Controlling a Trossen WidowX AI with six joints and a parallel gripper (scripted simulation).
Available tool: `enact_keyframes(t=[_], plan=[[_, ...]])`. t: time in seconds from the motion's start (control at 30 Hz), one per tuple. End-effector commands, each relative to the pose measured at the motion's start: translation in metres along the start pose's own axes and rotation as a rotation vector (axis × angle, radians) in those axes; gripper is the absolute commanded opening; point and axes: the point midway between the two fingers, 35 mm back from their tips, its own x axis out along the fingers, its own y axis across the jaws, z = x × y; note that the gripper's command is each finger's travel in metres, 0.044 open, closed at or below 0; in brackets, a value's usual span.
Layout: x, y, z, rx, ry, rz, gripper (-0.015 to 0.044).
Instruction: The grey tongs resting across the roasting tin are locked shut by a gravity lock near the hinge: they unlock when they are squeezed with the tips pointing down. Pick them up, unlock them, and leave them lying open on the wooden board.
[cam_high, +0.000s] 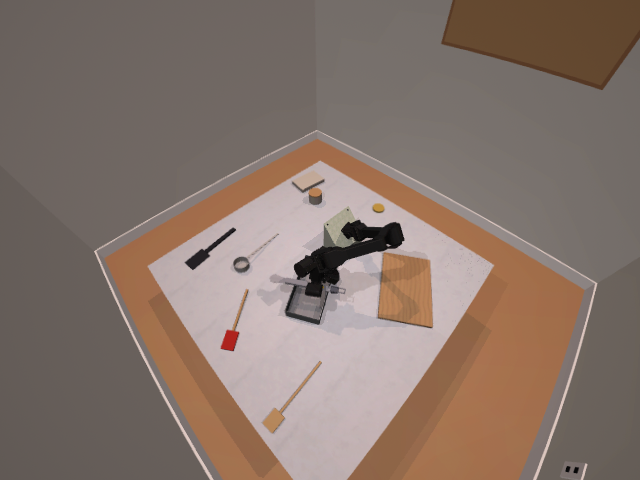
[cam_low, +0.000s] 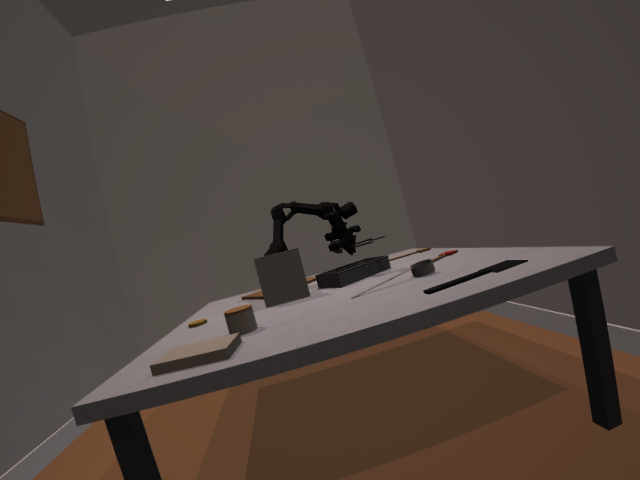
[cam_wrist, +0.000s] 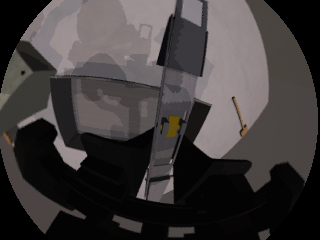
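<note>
My gripper (cam_high: 313, 290) (cam_wrist: 166, 130) is shut on the grey tongs (cam_high: 295, 282) (cam_low: 370, 241) (cam_wrist: 179, 87) around the middle of their length. The tongs are held above the roasting tin (cam_high: 303, 316) (cam_low: 330, 280) (cam_wrist: 62, 110), clear of its rim, and lie nearly level across it in the exterior view. Their looped end points toward the board side, and their tips point away from it. A yellow piece (cam_wrist: 173, 127) shows on the tongs between the fingers. Whether the lock is engaged cannot be told. The wooden board (cam_high: 405, 289) lies flat, with nothing on it.
A pale green block (cam_high: 337, 228) (cam_low: 281, 279) (cam_wrist: 20, 87) stands near the arm's base. A sieve (cam_high: 241, 264) (cam_low: 422, 268), a black spatula (cam_high: 197, 258) (cam_low: 506, 265), a red spatula (cam_high: 230, 340) and a wooden spatula (cam_high: 273, 420) lie around the tin. A pot (cam_high: 315, 197) (cam_low: 241, 320) stands behind.
</note>
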Motion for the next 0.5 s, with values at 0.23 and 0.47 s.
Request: enact_keyframes(t=[0.23,0.47], plan=[[-0.0009,0.0001,0.0009,-0.016,0.000,0.164,-0.0150],[-0.0034,0.0021,0.0058,-0.027,-0.020,0.274,-0.0150]])
